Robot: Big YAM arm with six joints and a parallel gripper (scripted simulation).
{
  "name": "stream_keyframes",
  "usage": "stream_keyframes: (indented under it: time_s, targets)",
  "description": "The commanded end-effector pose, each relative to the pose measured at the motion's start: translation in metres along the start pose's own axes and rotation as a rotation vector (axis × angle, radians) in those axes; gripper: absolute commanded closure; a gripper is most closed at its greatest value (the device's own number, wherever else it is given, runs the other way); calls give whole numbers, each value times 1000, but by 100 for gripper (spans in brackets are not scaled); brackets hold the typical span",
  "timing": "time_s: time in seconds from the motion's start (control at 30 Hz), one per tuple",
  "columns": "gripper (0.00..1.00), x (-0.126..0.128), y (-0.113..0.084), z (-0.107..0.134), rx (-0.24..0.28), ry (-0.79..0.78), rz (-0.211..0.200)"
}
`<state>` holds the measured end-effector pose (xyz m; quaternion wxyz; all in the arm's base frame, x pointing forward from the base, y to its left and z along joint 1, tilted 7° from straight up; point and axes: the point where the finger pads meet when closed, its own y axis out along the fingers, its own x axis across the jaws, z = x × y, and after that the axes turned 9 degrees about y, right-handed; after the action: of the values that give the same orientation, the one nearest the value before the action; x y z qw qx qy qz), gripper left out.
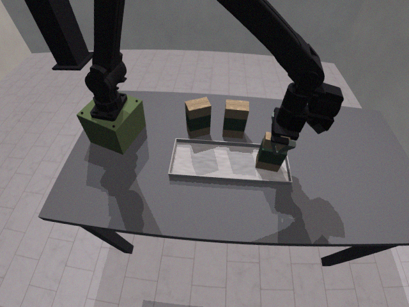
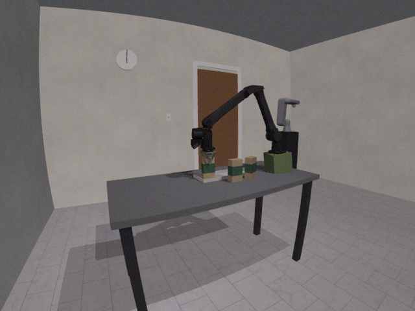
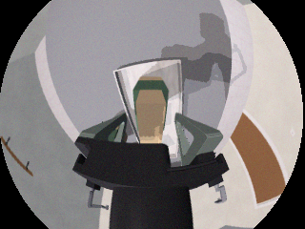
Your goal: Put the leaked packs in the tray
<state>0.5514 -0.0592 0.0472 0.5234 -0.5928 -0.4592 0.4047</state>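
On the grey bench, nearest was the white shallow rectangular tray. One tan coffee pack with green band stood upright inside, at one end. The black tool was open wide around its top, not gripping. Behind the tray, two similar packs stood upright, apart.

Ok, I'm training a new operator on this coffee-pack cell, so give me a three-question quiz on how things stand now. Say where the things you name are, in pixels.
1. Multiple choice: where is the gripper [image 1: 280,145] [image 2: 208,161] [image 3: 151,115]?
A) over the green block
B) at the pack in the tray
C) over the clock

2. True or false: two packs stand outside the tray [image 1: 215,178] [image 2: 198,177] [image 3: 125,97].

3. Fill in: the band around each pack is dark ____.

Key: 1 B; 2 true; 3 green
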Motion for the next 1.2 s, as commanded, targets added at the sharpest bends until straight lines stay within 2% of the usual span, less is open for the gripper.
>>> stream_keyframes:
  time_s: [0.0, 0.77, 0.8, 0.83, 0.9, 1.03, 1.17]
  targets:
    - [22, 0, -6, -11, -25, -4, -6]
    - [22, 0, -6, -11, -25, -4, -6]
    - [22, 0, -10, -12, -30, -3, -6]
    - [22, 1, -32, -20, -59, -3, -11]
    - [22, 1, -32, -20, -59, -3, -11]
    - [22, 4, -83, -22, -71, -3, -14]
    - [22, 6, -119, -20, -73, -3, -15]
